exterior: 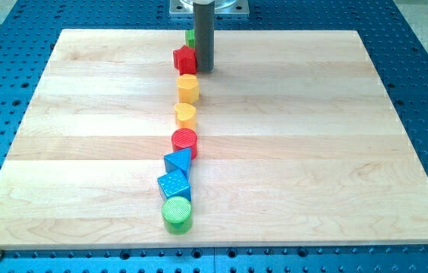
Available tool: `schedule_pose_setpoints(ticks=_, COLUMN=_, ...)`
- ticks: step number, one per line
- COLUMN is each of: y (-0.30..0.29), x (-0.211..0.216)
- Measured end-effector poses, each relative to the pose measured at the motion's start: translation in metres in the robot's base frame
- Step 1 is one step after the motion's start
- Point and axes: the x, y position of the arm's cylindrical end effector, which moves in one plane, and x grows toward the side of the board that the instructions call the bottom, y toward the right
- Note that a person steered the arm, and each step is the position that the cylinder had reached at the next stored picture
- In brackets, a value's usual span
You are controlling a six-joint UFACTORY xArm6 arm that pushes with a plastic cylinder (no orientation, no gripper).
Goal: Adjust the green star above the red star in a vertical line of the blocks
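Note:
A green block (190, 36), the green star by its place though mostly hidden behind the rod, sits at the view's top of the line. The red star (184, 59) lies just below it. My tip (203, 70) rests on the board right beside the red star's right side and just below-right of the green block. Below them runs a near-vertical line: a yellow hexagon (188, 88), a yellow heart (186, 114), a red cylinder (184, 142), a blue triangle (178, 161), a blue cube (174, 185) and a green cylinder (177, 214).
The wooden board (313, 152) lies on a blue perforated table (426, 45). The arm's grey mount (209, 6) stands at the board's top edge, just above the green block.

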Motion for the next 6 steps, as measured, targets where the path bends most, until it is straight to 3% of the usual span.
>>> schedule_pose_setpoints(ticks=3, y=0.041, x=-0.007)
schedule_pose_setpoints(ticks=6, y=0.008, x=-0.046)
